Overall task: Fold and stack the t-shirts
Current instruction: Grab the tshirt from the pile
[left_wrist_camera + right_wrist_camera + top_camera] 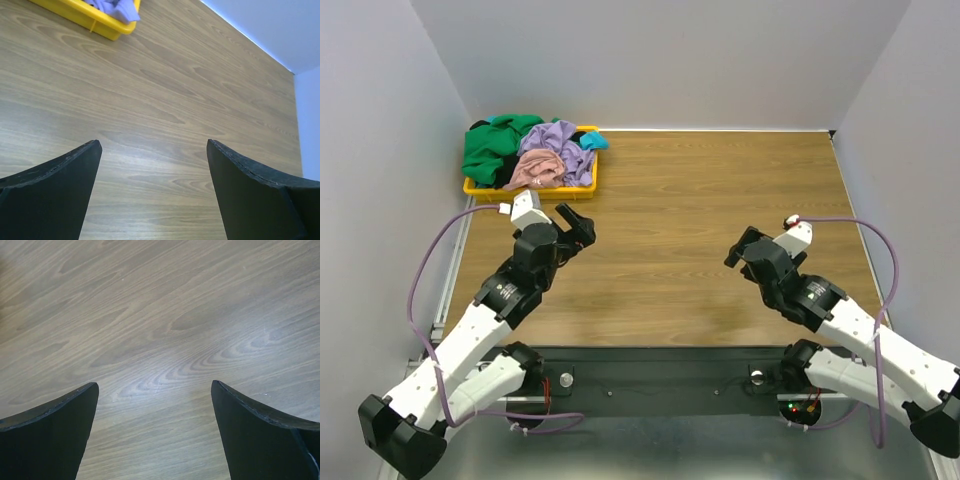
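Note:
Several crumpled t-shirts lie heaped in a yellow tray (pixel 582 189) at the table's far left: a green one (pixel 492 146), a lavender one (pixel 556 140), a dusty pink one (pixel 535 170) and a bit of teal (pixel 592 140). A lavender corner (pixel 120 9) shows in the left wrist view, in the tray (pixel 85 20). My left gripper (pixel 578 222) is open and empty, hovering just in front of the tray. My right gripper (pixel 742 250) is open and empty above bare wood at the right. Both wrist views show wide-spread fingers (pixel 60 190) (pixel 255 435) over bare table.
The wooden table (pixel 690 200) is walled by grey panels on the left, back and right. A metal rail with the arm bases runs along the near edge (pixel 660 380). Purple cables loop from both arms.

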Robot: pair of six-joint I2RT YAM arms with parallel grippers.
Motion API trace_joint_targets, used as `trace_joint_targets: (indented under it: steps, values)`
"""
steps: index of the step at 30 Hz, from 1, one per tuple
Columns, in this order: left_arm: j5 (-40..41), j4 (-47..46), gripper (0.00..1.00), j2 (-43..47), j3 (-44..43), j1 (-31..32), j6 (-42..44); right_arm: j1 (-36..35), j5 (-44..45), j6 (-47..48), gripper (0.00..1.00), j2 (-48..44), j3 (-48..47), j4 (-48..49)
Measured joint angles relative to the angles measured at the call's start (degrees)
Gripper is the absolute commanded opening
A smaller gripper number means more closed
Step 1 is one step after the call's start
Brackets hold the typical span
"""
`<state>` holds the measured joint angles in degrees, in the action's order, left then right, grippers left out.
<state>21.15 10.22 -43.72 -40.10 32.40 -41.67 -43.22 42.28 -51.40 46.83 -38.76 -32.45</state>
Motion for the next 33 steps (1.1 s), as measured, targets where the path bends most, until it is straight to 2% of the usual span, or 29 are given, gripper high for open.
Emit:
trace_joint_targets:
  steps: [5, 9, 13, 18, 22, 33]
  values:
    - [2.12, 0.90, 0.99, -2.36, -0.09, 0.00, -0.28, 0.00, 0.83, -0.48, 1.00, -2.54, 1.25, -0.22]
    - [5.11, 3.76, 0.98, -8.20, -1.99, -0.24, -1.40, 0.00, 1.11, -0.68, 1.00, -3.52, 1.31, -0.17]
    - [5.79, 5.03, 0.99, -16.00, -8.48, -4.76, -0.59, 0.00, 1.77, -0.70, 1.00, -5.03, 1.68, 0.15]
    - [1.09, 3.54, 0.98, -26.84, -19.80, -17.57, 2.78, 0.00, 2.54, -0.55, 1.00, -5.88, 3.74, 0.92]
    - [-0.50, 3.48, 0.98, -37.99, -31.93, -24.55, 5.75, 0.00, 3.26, 0.15, 1.00, -4.96, 4.15, 1.25]
    - [-2.86, 8.17, 0.98, -70.79, -67.28, -35.08, 10.47, 0.00, 4.31, 1.27, 1.00, 0.96, 4.15, 1.97]
